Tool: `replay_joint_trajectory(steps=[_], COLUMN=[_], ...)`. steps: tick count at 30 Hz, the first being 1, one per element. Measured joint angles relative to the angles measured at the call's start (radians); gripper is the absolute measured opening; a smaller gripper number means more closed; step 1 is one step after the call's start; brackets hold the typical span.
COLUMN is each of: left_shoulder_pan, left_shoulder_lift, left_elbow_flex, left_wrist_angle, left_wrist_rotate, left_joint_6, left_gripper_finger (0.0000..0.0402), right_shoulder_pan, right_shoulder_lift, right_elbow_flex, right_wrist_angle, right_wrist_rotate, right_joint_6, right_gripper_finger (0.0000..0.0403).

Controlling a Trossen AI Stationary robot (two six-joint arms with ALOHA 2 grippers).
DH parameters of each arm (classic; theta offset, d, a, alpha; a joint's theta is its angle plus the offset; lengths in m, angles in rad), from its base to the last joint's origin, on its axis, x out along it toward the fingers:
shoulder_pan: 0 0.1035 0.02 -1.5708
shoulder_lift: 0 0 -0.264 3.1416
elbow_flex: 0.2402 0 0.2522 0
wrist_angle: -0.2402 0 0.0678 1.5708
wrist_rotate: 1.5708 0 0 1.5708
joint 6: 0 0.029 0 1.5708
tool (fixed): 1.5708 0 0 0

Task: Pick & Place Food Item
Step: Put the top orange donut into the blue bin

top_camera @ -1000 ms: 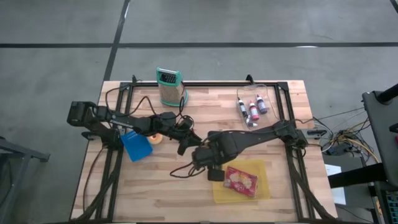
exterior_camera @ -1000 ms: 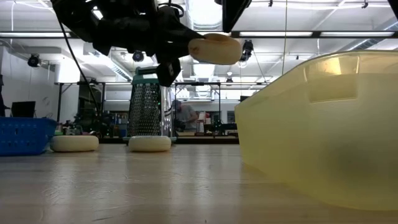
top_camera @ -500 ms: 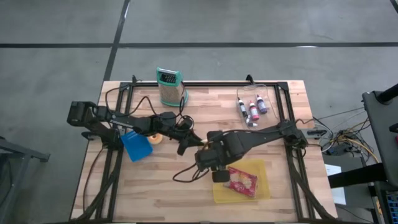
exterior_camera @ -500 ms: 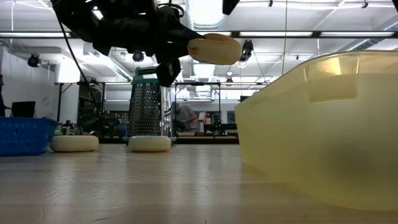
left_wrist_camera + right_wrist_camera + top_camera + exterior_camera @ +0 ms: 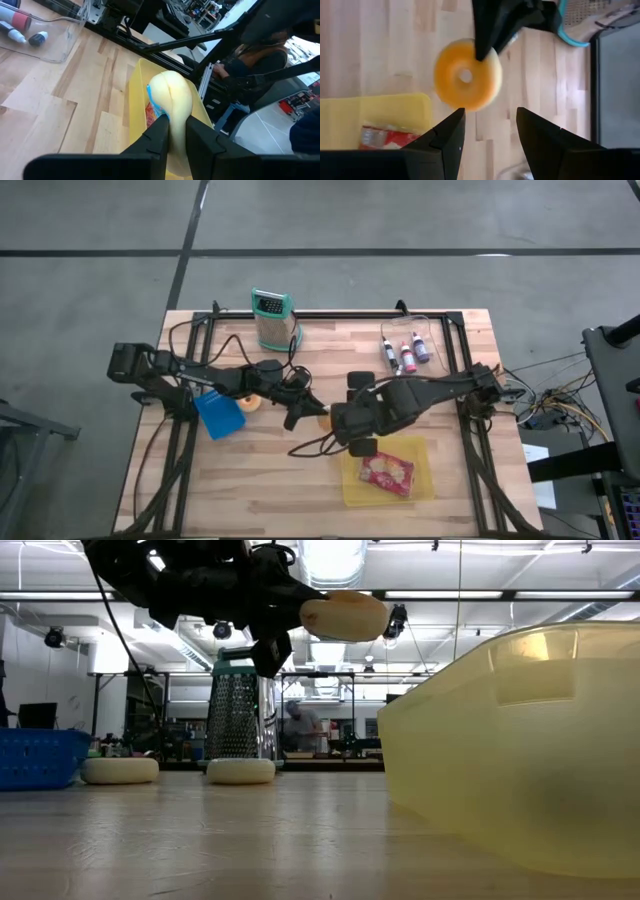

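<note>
Currently our left gripper [image 5: 172, 131] is clamped on a smooth ring-shaped donut [image 5: 173, 99], held in the air over the wood-plank table [image 5: 300, 470]. Our right gripper [image 5: 487, 131], fingers apart, faces it. Two more donuts sit by the metal grater [image 5: 233, 716]; one translucent yellow bin [image 5: 420, 487] stands nearby.

A lab or workshop (ceiling striplights [image 5: 520, 595], cluttered benches [image 5: 150, 745]) around a wooden table [image 5: 330, 350].
</note>
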Motion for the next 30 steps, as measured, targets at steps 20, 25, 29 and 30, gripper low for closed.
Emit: replay_joint_trajectory(steps=[20,25,29,30], left_shoulder_pan=[0.003,0.004,0.005,0.005], left_shoulder_lift=[-0.016,-0.016,-0.016,-0.016], left_elbow_flex=[0.0,0.0,0.0,0.0], left_wrist_angle=[-0.043,-0.054,-0.06,-0.063], left_wrist_rotate=[0.007,0.006,0.004,0.004], left_joint_6=[0.026,0.026,0.026,0.025], left_gripper_finger=[0.0058,0.0058,0.0058,0.0058], right_shoulder_pan=[-0.001,-0.001,-0.001,-0.001], right_shoulder_lift=[-0.55,-0.705,-0.809,-0.832], right_elbow_flex=[-0.843,-1.05,-1.199,-1.237], right_wrist_angle=[0.579,0.768,0.899,0.935], right_wrist_rotate=[0.001,0.002,0.002,0.002], right_joint_6=[0.075,0.081,0.043,0.034], right_gripper_finger=[0.0161,0.0158,0.0157,0.0158])
